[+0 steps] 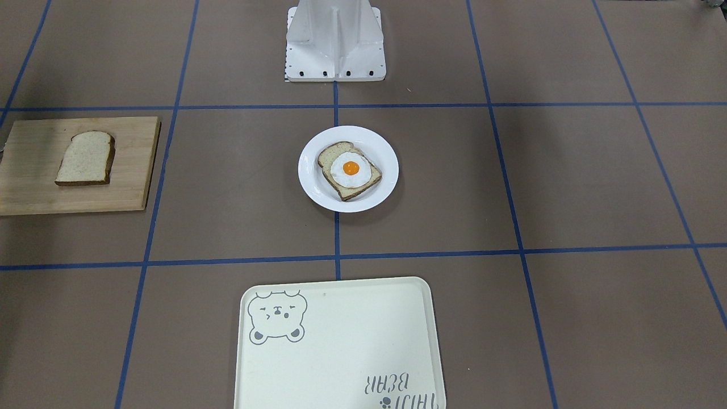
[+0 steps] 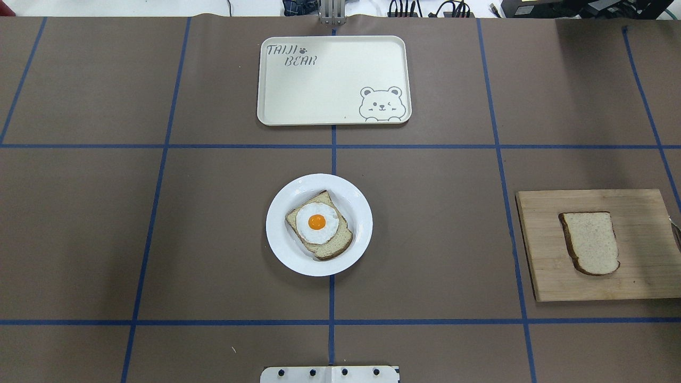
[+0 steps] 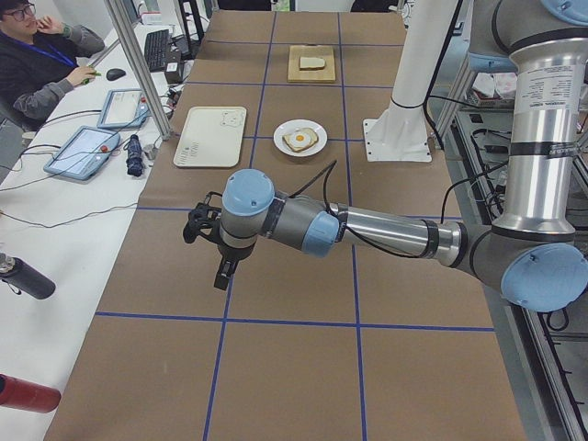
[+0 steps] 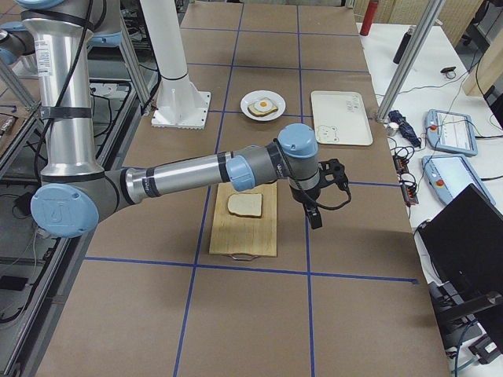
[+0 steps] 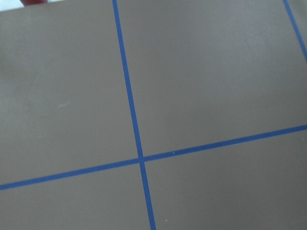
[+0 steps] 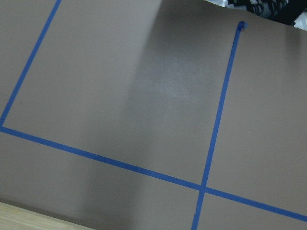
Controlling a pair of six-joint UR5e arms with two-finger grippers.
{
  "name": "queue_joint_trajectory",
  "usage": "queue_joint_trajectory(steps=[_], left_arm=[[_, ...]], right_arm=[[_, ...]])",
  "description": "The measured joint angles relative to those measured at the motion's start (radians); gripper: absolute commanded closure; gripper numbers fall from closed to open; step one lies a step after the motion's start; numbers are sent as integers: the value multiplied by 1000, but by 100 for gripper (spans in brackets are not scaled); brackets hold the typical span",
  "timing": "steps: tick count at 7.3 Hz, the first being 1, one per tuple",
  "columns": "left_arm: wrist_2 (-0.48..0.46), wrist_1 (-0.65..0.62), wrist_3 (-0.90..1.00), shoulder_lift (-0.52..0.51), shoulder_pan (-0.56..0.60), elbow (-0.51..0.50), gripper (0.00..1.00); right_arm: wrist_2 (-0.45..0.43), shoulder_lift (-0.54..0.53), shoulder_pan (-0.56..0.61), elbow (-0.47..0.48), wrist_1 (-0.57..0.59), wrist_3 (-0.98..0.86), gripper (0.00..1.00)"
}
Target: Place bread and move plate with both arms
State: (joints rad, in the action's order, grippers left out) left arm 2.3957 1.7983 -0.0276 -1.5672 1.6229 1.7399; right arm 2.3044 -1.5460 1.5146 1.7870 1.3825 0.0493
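Note:
The plain bread (image 2: 590,242) lies flat on a wooden cutting board (image 2: 638,276) at the table's right side; it also shows in the front view (image 1: 85,159). The white plate (image 2: 276,223) sits mid-table and holds a bread slice topped with a fried egg (image 2: 317,223). My right gripper (image 4: 314,218) hangs above the table just beside the board, apart from the bread (image 4: 244,206). My left gripper (image 3: 223,274) hangs above bare table, far from the plate (image 3: 278,140). Both show only in side views, and they are wide open.
A cream bear-print tray (image 2: 330,80) lies beyond the plate, at the table's far edge. The white base stand (image 1: 335,40) stands on the robot's side. Blue tape lines grid the brown table. An operator sits at a side desk (image 3: 37,64).

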Motion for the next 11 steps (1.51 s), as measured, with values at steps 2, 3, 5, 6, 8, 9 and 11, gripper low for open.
queue_joint_trajectory(steps=[2,3,5,6,8,9,11], left_arm=[[-1,95,-9,13,0,-2,2],[-3,149,-11,25,-1,-10,2],[-5,188,-12,39,-1,-18,2],[-5,192,-12,41,-1,-18,2],[-5,196,-11,46,-1,-18,2],[-5,203,-10,52,-1,-19,2],[-6,220,-11,58,-1,-21,2]], right_arm=[[46,-7,-33,6,-66,72,0],[56,-25,-73,10,-117,168,0],[2,-117,-219,16,-327,437,3],[-62,-182,-314,16,-450,578,4],[-212,-290,-502,15,-610,754,17],[-266,-314,-578,15,-650,812,26],[-317,-313,-663,13,-675,884,25]])
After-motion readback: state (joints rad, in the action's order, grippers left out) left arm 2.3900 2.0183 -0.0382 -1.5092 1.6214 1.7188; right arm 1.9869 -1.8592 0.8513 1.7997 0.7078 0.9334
